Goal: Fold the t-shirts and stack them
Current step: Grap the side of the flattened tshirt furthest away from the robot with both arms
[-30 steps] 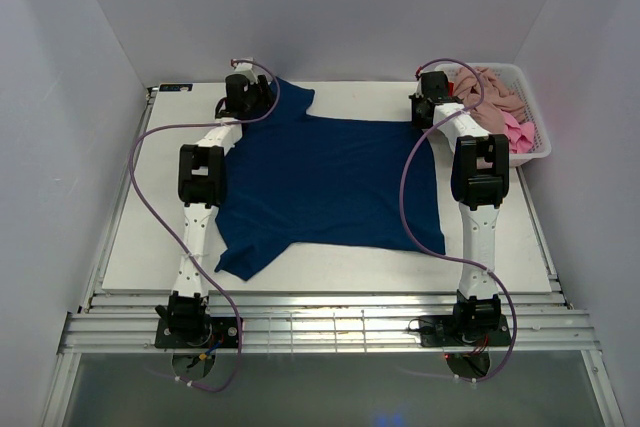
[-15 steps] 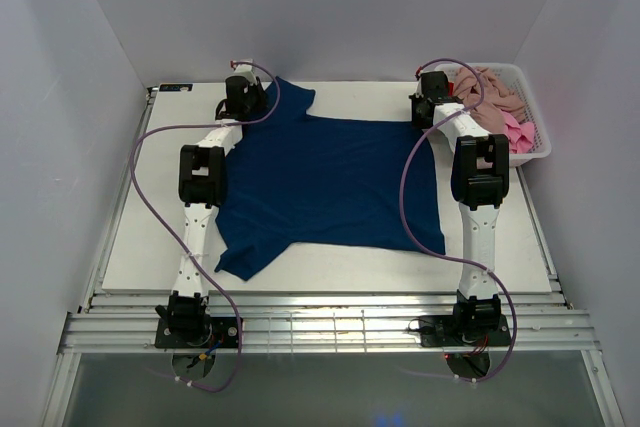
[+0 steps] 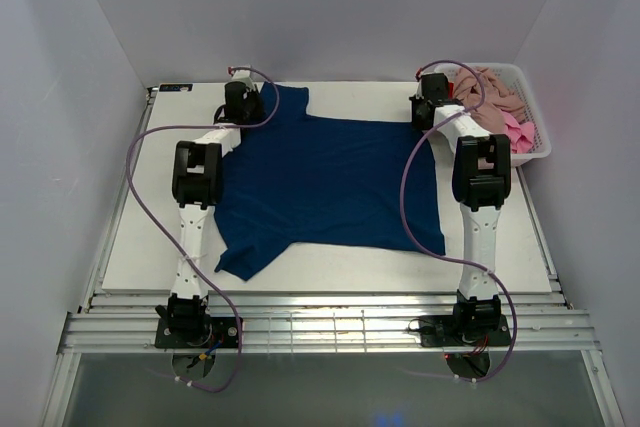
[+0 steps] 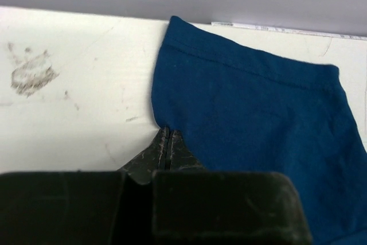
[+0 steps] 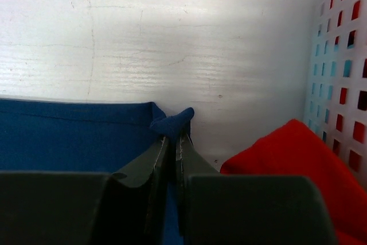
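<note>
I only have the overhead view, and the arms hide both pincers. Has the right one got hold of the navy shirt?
Observer: Yes, the right pincer is shut on a corner of the navy t-shirt; cloth pokes past its tips.
Operator: The left?
Observer: The left pincer is shut at the shirt's edge by the sleeve; a grip I cannot confirm.
Operator: Anything nearby?
Observer: A red cloth lies between the right pincer and the basket wall.
</note>
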Robot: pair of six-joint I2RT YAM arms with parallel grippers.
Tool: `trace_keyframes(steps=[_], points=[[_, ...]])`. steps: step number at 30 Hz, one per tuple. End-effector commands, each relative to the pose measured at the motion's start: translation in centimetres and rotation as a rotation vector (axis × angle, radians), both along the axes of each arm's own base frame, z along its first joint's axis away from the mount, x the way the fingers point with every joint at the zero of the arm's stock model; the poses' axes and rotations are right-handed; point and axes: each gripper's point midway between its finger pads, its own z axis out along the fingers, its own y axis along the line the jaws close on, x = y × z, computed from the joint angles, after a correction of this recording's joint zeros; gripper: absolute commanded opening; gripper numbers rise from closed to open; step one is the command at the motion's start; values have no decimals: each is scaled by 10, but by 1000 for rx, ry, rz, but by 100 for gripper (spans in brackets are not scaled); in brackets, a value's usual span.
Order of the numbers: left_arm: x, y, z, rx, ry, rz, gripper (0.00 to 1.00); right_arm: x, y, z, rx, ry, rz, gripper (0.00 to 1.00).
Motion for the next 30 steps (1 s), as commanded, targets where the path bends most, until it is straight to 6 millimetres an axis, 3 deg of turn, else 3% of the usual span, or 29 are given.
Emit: trace_keyframes(steps=[1, 14, 15, 17, 18, 22, 26, 30], points=[[-16, 5, 39, -12, -1, 39, 0, -34, -3, -23, -12, 124, 14, 8], [-21, 2, 107, -21, -126, 3, 0, -45, -1, 4, 8, 62, 23, 8], [-22, 1, 124, -23, -161, 4, 0, -46, -2, 8, 5, 58, 22, 8], [-26, 4, 134, -19, -193, 10, 0, -49, -1, 9, 3, 56, 23, 8], [-29, 4, 151, -19, -224, 9, 0, -50, -1, 12, 4, 50, 23, 8], [-36, 6, 172, -9, -267, 8, 0, -51, 1, 21, 1, 32, 28, 8], [-41, 5, 177, -7, -275, -3, 0, -53, 3, 29, -5, 19, 28, 8], [-48, 4, 166, -11, -245, -15, 0, -59, 6, 43, -9, 0, 31, 8]])
